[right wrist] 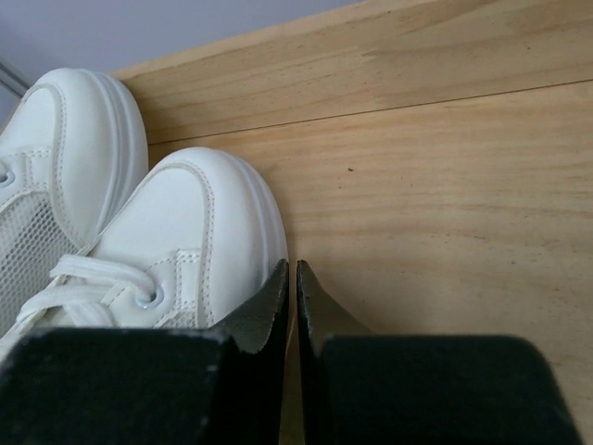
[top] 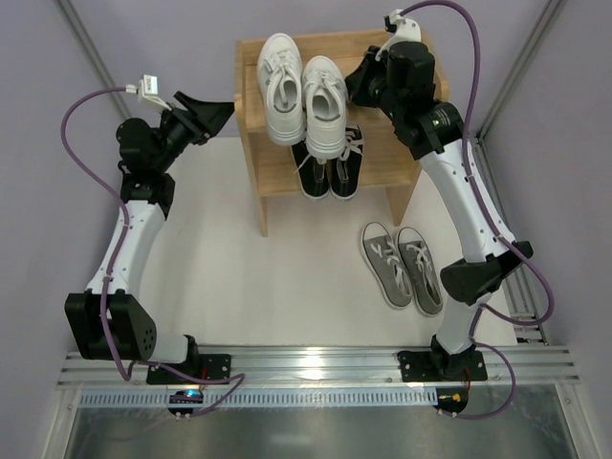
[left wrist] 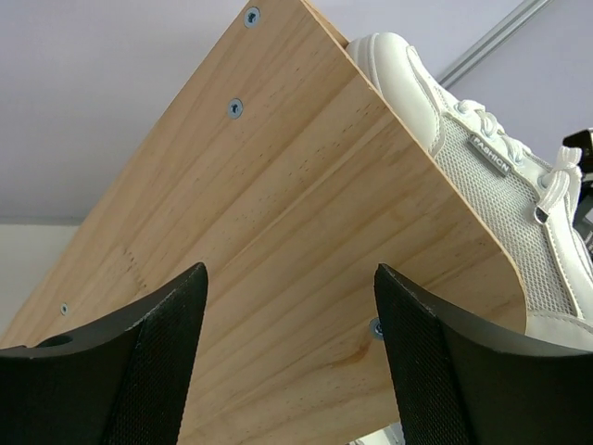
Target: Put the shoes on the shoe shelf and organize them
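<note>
Shelf sits upper centre in top view. White pair on top tier, grey pair on table lower right of shelf, black pair on lower tier. Left gripper open, facing shelf's left side panel. Right gripper closed on nothing, just beside a white toe.

White tabletop, aluminium rail

On the shoe shelf, the top tier is filled at left by the white sneakers, bare wood being left at right. The lower tier's middle is blocked by the black sneakers; its left side is seen free
</note>
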Controlling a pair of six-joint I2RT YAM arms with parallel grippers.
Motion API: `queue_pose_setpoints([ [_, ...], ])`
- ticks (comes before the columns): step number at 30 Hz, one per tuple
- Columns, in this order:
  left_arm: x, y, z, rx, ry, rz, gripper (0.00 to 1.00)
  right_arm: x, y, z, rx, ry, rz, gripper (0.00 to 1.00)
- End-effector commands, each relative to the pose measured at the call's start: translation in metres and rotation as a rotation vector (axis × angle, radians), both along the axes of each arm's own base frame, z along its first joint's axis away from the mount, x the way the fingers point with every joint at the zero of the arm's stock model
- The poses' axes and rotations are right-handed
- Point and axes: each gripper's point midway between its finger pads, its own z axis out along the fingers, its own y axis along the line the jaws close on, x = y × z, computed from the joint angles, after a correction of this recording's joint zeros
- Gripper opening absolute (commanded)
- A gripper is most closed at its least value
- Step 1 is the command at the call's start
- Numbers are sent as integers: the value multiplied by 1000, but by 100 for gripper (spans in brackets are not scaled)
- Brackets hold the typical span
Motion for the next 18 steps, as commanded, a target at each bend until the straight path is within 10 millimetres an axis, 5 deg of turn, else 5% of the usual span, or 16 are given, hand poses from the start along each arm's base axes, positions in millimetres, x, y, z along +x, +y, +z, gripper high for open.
queue_pose_setpoints([
  [1, -17, -4, 27, 5, -87, -45, 71, 1, -2, -6, -51, 17, -18, 9],
  [4, -18, -4, 25, 18, -85, -38, 72, -6, -38, 5, -62, -14, -186, 9],
  [5, -18, -3, 25, 19, -85, -38, 71, -7, -52, -13, -93, 14, -254, 9],
  [7, -17, -3, 24, 21, -83, -37, 71, -35, -78, 26, -39, -108, -311, 9],
  [8, -17, -4, 23, 21, -82, -39, 71, -38, -82, 5, -67, -85, -321, 9],
  [9, -16, -4, 22, 25, -81, -38, 70, -62, -92, 36, -13, -170, -302, 8],
  [10, -17, -4, 22, 26, -82, -38, 70, -71, -92, 36, -29, -184, -272, 8],
  [14, -18, -3, 15, 25, -78, -31, 69, -120, -53, 8, -39, -163, 69, 4],
  [15, -18, -3, 13, 24, -76, -32, 69, -141, -26, 2, -22, -162, 256, 4],
  [18, -18, -3, 8, 25, -67, -32, 69, -179, -6, -16, 24, -157, 461, 4],
])
